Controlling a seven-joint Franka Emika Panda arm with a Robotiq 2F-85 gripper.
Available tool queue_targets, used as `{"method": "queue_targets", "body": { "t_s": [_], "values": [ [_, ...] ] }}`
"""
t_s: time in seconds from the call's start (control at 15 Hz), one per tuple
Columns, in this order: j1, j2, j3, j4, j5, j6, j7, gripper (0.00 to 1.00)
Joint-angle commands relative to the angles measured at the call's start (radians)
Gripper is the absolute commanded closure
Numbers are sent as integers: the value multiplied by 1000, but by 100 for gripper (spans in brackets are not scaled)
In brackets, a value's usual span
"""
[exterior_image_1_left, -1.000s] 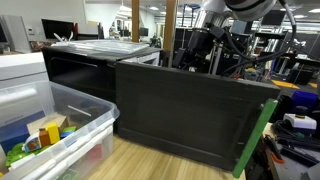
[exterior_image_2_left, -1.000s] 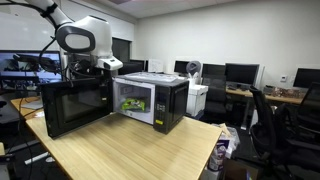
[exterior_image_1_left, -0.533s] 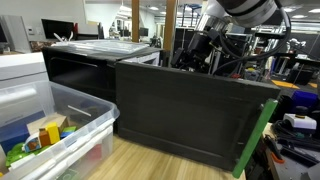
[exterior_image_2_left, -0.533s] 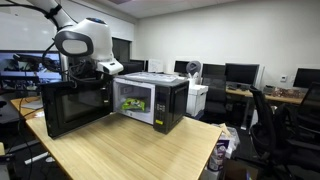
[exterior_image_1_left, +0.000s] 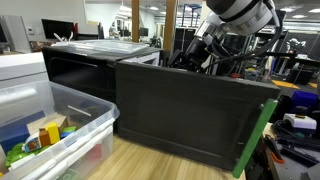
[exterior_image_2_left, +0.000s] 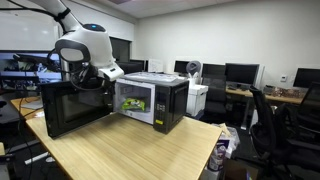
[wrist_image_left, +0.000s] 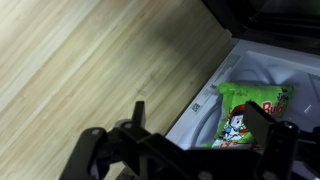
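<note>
Bench (wrist_image_left: 90, 60) wood fills the left half of the wrist view. Reading rightward, note the claw (wrist_image_left: 185, 135) along the lower edge: its two fingers stand wide apart and nothing sits between them. Right of centre, locate the green snack packet (wrist_image_left: 250, 112), lying flat on a white floor that appears to be the microwave's cavity. The packet therefore lies ahead of the claw and toward the right of this view, lower than the claw and apart from it. Its long axis appears to run diagonally, lower left to upper right, but one finger (wrist_image_left: 275, 130) covers a corner, so treat that reading as approximate. A dark edge crosses the top right, above the packet.

In an exterior view, read the same order. The open microwave door (exterior_image_2_left: 75, 108) swings out at left. The claw (exterior_image_2_left: 100, 74) hovers below the door's top edge, near the end that meets the microwave (exterior_image_2_left: 172, 100). The packet (exterior_image_2_left: 135, 97) shows as a green patch inside the lit cavity. Regard the door and the upper frame of the opening as the obstacles nearest the claw. Further right, monitors (exterior_image_2_left: 240, 73) and an office chair (exterior_image_2_left: 268, 115) stand well apart. From the opposite side, a clear plastic bin (exterior_image_1_left: 90, 125) of small items sits just beside the door (exterior_image_1_left: 180, 110).
</note>
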Motion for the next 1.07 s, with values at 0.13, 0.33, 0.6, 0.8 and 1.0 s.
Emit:
{"method": "queue_targets", "body": {
  "t_s": [0.13,0.33,0.6,0.8,1.0],
  "values": [
    [15,87,-10,83,184,84,-129,0],
    [7,134,-9,155,272,121,-181,0],
    [8,165,1,175,328,115,-212,0],
    [8,183,5,168,316,112,-200,0],
    [6,204,16,174,368,100,-238,0]
  ]
}}
